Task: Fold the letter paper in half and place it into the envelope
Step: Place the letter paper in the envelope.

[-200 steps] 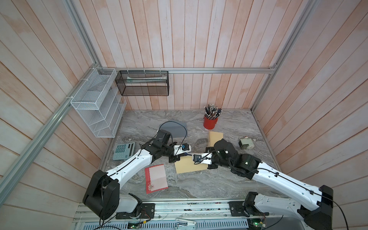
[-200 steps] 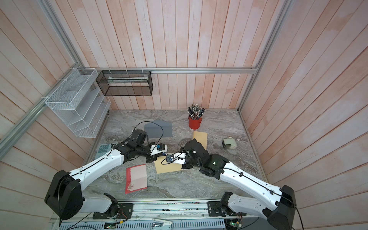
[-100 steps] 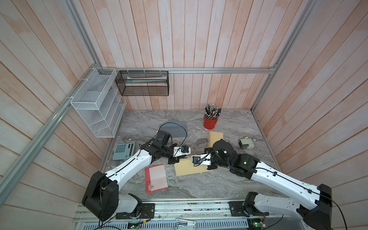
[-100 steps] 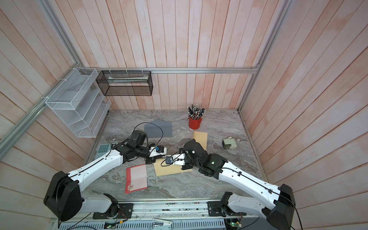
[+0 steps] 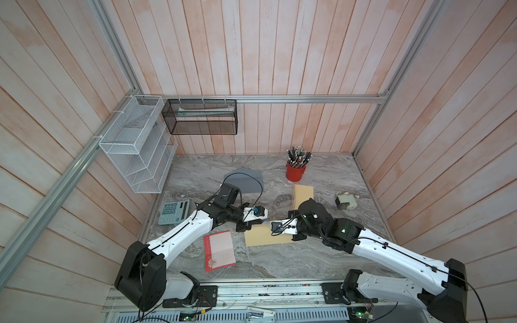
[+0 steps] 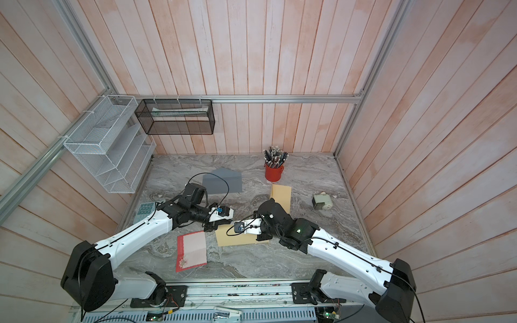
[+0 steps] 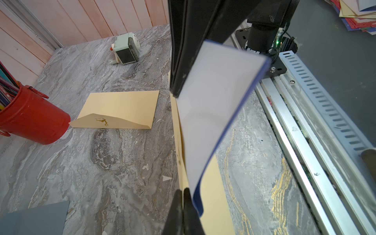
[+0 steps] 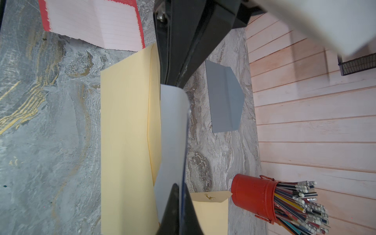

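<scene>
A tan envelope (image 5: 263, 239) lies near the table's front middle, also seen in the left wrist view (image 7: 211, 193) and the right wrist view (image 8: 126, 132). My left gripper (image 7: 182, 191) is shut on the thin raised edge of the envelope's flap. The letter paper (image 7: 211, 105), white with a blue back, hangs curved just above the envelope's mouth. My right gripper (image 8: 180, 188) is shut on the letter paper (image 8: 173, 132), whose far end reaches the left gripper's fingers. In both top views the two grippers meet tip to tip over the envelope (image 6: 237, 237), and the paper is hidden.
A red-edged lined sheet (image 5: 219, 250) lies left of the envelope. Behind are a second tan envelope (image 5: 302, 193), a grey envelope (image 5: 247, 181), a red pencil cup (image 5: 296, 172), a pencil sharpener (image 5: 346, 202) and a calculator (image 5: 174, 212). Wire racks hang on the walls.
Both grippers and the envelope have shifted slightly toward the table's front. Both grips are unchanged.
</scene>
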Controlling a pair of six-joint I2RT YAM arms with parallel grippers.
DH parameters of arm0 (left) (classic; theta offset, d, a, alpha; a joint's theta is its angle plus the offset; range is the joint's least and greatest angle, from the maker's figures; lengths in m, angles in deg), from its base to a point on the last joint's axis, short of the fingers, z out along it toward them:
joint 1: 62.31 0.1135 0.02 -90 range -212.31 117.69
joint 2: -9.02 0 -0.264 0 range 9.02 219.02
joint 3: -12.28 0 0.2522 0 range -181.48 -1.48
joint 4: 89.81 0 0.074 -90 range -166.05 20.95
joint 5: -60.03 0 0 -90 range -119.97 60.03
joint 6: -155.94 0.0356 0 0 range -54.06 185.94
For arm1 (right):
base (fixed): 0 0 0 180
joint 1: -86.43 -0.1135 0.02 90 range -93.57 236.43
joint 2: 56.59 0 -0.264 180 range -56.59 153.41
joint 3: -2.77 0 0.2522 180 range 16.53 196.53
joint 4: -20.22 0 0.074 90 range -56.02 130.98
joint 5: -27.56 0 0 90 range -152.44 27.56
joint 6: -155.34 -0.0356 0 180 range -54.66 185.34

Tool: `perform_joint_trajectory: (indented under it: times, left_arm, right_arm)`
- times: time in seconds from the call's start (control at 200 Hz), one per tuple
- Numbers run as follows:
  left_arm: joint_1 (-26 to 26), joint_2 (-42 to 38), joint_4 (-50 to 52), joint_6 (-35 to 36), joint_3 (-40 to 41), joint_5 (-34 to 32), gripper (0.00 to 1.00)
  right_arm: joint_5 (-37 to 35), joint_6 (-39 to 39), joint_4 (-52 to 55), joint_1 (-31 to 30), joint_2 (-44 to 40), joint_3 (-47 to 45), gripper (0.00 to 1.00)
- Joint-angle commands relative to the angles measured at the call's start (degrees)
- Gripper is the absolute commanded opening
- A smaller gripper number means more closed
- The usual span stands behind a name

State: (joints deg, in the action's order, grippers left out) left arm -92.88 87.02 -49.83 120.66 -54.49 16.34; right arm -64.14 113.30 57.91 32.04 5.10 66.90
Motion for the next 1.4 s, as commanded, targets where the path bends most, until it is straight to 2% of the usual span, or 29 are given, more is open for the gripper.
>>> perform_joint_trajectory:
  times: [0.0, 0.24, 0.47, 0.95, 1.07, 1.195, 1.275, 1.395]
  left_arm:
    - [-0.03, -1.17, 1.03, 0.92, -1.33, 2.4, 0.0]
    - [0.21, -1.26, 0.94, 0.75, -1.5, 3.1, 0.0]
    - [0.18, -1.35, 0.44, 0.35, -1.47, 3.36, 0.0]
    - [0.24, -1.39, -0.2, -0.5, -1.44, 3.88, 0.0]
    - [0.16, -1.43, -0.21, -0.58, -1.3, 3.93, 0.0]
    - [0.22, -1.36, -0.27, -0.66, -1.27, 3.91, 0.0]
    - [0.23, -1.35, -0.28, -0.91, -1.3, 3.95, 0.0]
    - [0.24, -1.11, -0.35, -1.26, -1.29, 4.14, 0.0]
  right_arm:
    - [-0.77, -1.33, 2.03, -0.64, -0.04, -0.1, 0.0]
    - [-1.01, -3.98, 3.06, -1.16, 0.82, -1.23, 0.0]
    - [-4.06, -7.47, 4.11, -1.24, 2.76, -0.68, 0.0]
    - [-3.36, -12.35, 4.39, -1.95, 6.8, 1.83, 0.0]
    - [-2.88, -14.08, 2.94, -1.95, 6.08, 1.71, 0.14]
    - [-2.1, -15.25, 1.64, -1.88, 4.39, 1.16, 0.22]
    - [-1.61, -16.01, 1.47, -1.96, 3.35, 0.91, 0.31]
    - [-1.56, -16.58, 1.02, -1.95, 1.58, 0.1, 0.33]
